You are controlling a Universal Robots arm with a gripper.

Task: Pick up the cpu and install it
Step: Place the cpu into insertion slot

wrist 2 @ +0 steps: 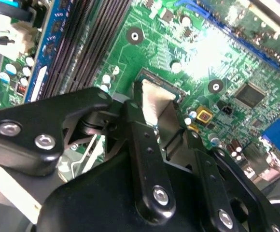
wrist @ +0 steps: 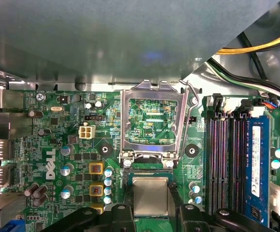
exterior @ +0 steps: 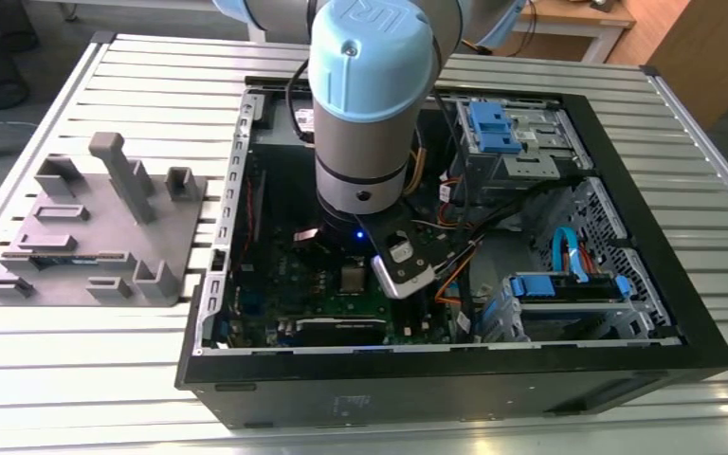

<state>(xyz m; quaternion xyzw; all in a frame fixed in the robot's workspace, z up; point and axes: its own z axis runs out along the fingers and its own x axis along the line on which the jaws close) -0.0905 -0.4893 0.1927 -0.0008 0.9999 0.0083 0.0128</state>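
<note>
Between black jaws, flat silvery-grey square cpu (wrist: pixel 150 195)

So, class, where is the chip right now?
In the first wrist view, the chip is over the green board, right beside the open metal socket frame.

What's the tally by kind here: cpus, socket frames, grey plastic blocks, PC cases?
cpu: 1, gripped by the tool
socket frame: 1, hinged open
grey plastic block: 1, outside the case
PC case: 1
Total: 4
</note>
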